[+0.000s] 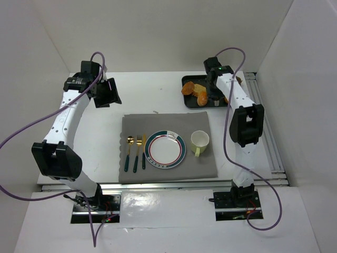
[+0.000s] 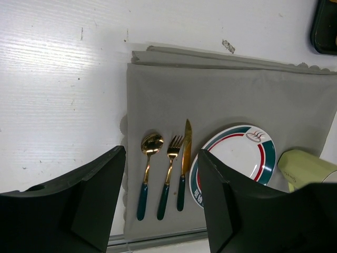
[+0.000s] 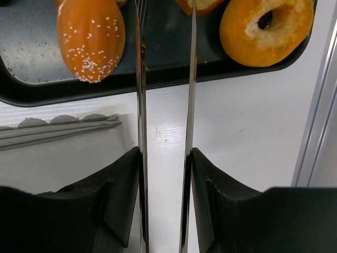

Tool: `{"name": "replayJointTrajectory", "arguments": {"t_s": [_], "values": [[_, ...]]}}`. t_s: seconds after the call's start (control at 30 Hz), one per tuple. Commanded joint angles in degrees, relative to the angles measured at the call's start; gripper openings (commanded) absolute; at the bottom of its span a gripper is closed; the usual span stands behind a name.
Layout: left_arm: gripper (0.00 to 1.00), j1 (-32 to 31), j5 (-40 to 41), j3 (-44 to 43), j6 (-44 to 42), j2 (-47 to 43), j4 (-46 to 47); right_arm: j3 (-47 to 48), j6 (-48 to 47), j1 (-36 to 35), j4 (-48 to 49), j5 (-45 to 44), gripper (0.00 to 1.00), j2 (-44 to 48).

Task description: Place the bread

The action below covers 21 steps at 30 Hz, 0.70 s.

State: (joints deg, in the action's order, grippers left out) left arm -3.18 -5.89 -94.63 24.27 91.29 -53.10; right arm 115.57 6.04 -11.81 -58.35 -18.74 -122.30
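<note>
Several orange breads (image 1: 196,90) lie in a black tray (image 1: 187,80) at the back right. In the right wrist view I see a sesame bun (image 3: 90,37), a ring-shaped bread (image 3: 266,29) and part of a third piece (image 3: 202,4). My right gripper (image 3: 165,174) is shut on metal tongs (image 3: 140,105), whose two blades stand apart and reach over the tray between the bun and the third piece; their tips are out of view. A white plate with a teal and red rim (image 1: 165,149) sits on the grey placemat (image 1: 137,124). My left gripper (image 1: 108,94) is open and empty, above the table left of the mat.
A pale green cup (image 1: 199,140) stands right of the plate. A spoon (image 2: 147,168), fork (image 2: 169,174) and knife (image 2: 184,163) lie left of the plate (image 2: 237,153). An aluminium rail (image 1: 266,126) runs along the table's right side. White walls enclose the table.
</note>
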Motion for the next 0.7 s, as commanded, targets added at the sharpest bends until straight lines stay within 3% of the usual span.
{"name": "replayJointTrajectory", "arguments": {"t_s": [0.0, 0.3, 0.67], "values": [[0.70, 0.3, -0.9, 0.1, 0.5, 0.6, 1.1, 0.8, -0.2, -2.2, -0.7, -4.0, 0.49, 0.7], [0.70, 0.3, -1.4, 0.1, 0.5, 0.6, 1.1, -1.8, 0.3, -3.9, -1.2, -10.2, 0.49, 1.2], [0.70, 0.3, -0.9, 0.7, 0.5, 0.0, 1.1, -1.1, 0.3, -4.4, -1.2, -11.8, 0.49, 0.0]]}}
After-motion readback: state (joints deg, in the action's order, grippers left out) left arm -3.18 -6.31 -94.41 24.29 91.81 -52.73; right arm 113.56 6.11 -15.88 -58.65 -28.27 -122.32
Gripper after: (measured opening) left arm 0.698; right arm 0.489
